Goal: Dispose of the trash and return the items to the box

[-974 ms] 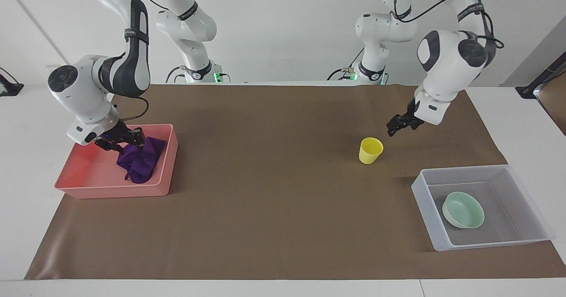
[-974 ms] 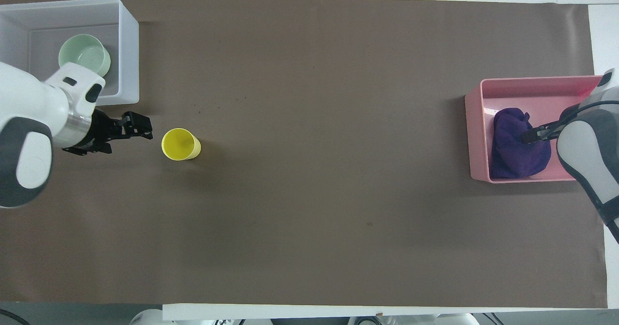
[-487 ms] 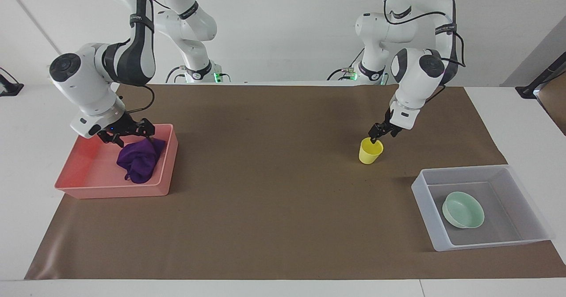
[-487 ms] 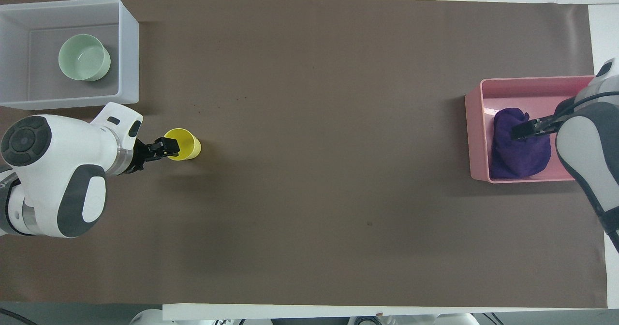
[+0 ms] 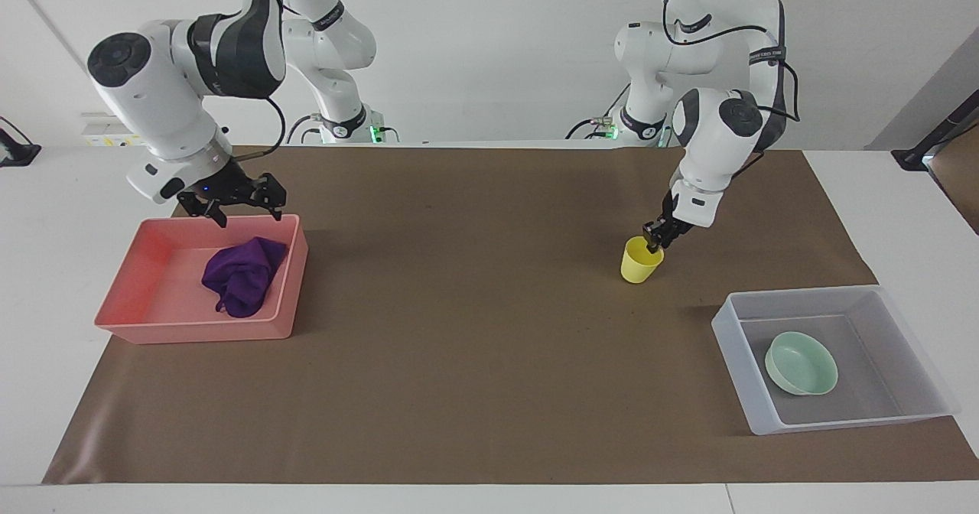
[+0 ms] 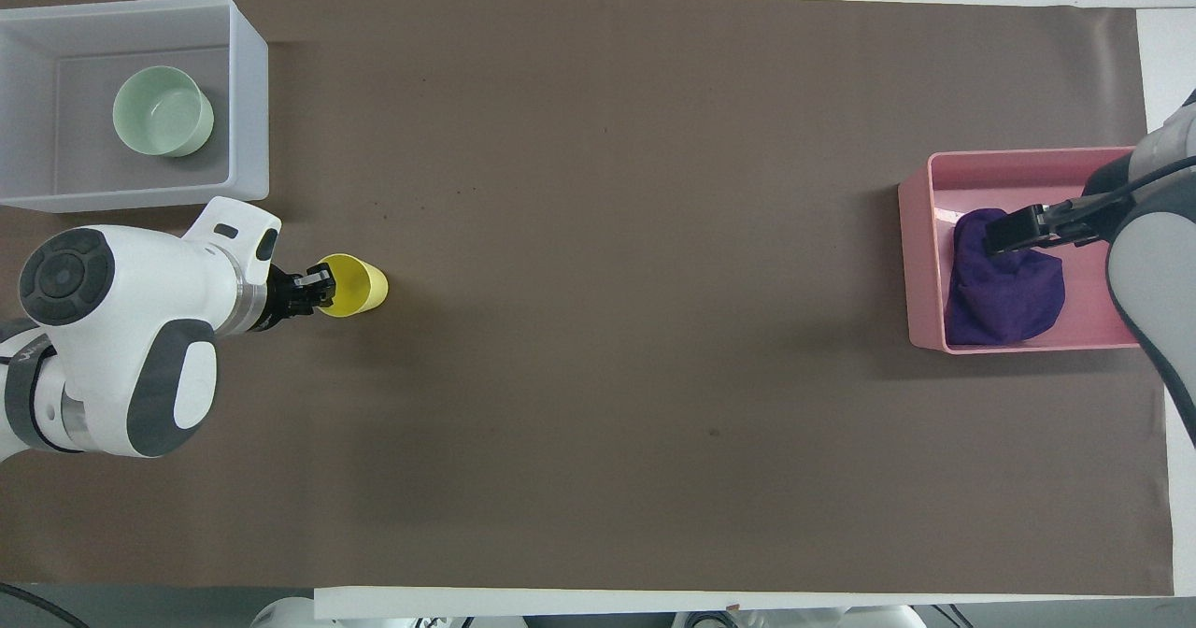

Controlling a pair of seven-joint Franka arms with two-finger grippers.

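The yellow cup [image 5: 639, 263] stands upright on the brown mat; it also shows in the overhead view [image 6: 360, 284]. My left gripper [image 5: 653, 237] is down at the cup's rim on the side toward the left arm's end of the mat, its fingers closed narrow on that rim [image 6: 316, 290]. The purple cloth [image 5: 243, 275] lies bunched in the pink tray [image 5: 153, 323]. My right gripper [image 5: 243, 212] is open and empty, up in the air over the middle of the tray. The mint-green bowl [image 5: 801, 362] sits in the clear box [image 5: 841, 422].
The clear box [image 6: 248, 95] stands at the left arm's end of the mat, farther from the robots than the cup. The pink tray [image 6: 1009, 156] is at the right arm's end. Brown mat lies between them.
My left gripper swung to the cup, lowered onto its rim and narrowed its fingers. My right gripper let go of the cloth and rose out of the pink tray.
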